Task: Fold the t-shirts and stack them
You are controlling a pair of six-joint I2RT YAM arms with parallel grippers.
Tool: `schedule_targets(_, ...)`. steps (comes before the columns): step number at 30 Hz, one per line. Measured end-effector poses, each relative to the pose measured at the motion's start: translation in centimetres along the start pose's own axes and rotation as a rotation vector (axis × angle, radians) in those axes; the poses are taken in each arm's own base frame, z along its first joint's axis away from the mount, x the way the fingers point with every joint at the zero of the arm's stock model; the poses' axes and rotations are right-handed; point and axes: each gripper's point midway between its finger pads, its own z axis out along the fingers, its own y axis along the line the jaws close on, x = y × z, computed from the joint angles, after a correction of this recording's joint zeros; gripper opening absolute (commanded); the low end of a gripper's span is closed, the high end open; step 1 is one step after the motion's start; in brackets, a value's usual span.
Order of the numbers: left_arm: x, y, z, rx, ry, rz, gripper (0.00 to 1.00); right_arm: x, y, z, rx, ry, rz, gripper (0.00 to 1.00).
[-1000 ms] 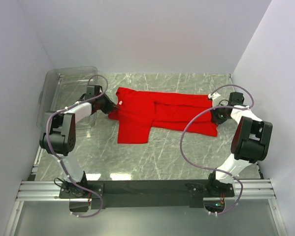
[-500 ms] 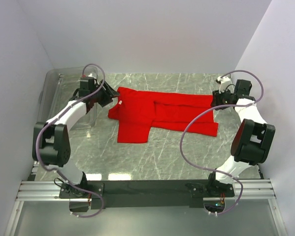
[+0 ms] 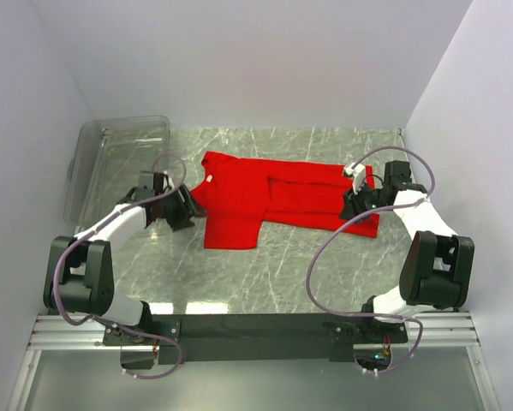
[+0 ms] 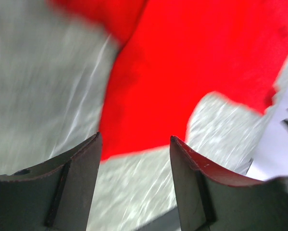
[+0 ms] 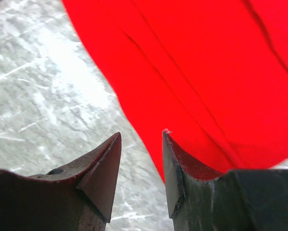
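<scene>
Fingers of left gripper (image 4: 134,144) and right gripper (image 5: 141,137) spread, empty, each just off one end of red t-shirt (image 3: 273,193) lying long-axis left-right across far-middle marble table (image 3: 265,265), left arm nearer neck end.

The top view is bright and evenly lit, with soft, faint shadows on the tabletop (image 3: 273,274). The left wrist view is smeared throughout (shirt (image 4: 192,72) edge and marble veins alike). The right wrist view is sharper, with pale glare on the marble beside the shirt; the near jaws are dark.
</scene>
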Motion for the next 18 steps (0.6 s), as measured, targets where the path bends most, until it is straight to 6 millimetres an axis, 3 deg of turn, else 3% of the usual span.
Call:
schedule_targets(3,2.8,1.9,-0.2,-0.048,0.074,-0.024,0.59,-0.1,1.0,0.4,-0.025,0.005,-0.022,0.47)
schedule_targets(9,5.2,1.9,0.2,-0.081,0.141,-0.001,0.56,-0.6,3.1,1.4,-0.078,0.011,-0.074,0.47)
schedule_targets(16,9.0,3.9,1.9,-0.224,0.257,0.011,0.52,-0.8,3.5,1.4,-0.087,0.002,-0.080,0.47)
schedule_targets(18,9.2,3.7,1.9,-0.241,0.263,0.018,0.49,-1.0,3.6,1.3,-0.084,-0.003,-0.083,0.47)
